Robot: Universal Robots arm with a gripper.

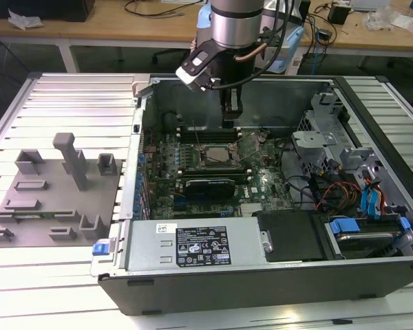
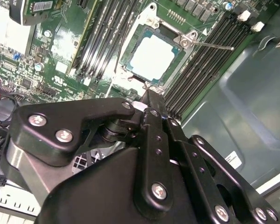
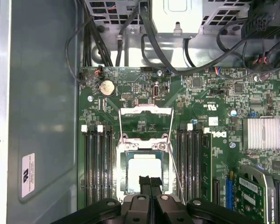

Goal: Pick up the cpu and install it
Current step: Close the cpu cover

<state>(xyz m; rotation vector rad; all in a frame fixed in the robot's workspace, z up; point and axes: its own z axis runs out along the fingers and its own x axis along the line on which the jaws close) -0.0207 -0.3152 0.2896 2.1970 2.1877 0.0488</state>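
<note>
My tool [image 3: 149,181] pinched shut, nothing held, tip just above socket [image 3: 122,161] edge. Cpu [image 3: 142,167] lies inside socket; hold-down frame [image 3: 144,108] flipped open beside socket. Risk, my guess: tip sinking lower nudges cpu askew, bending socket pins.

Exterior view high, angled down on PC case [image 1: 275,292], both wrist views close over socket [image 3: 122,168], shared by all

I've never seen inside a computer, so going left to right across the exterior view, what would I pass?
Grey plastic blocks → silver chip in its socket → metal cage → pair of upright blue clips.
</note>
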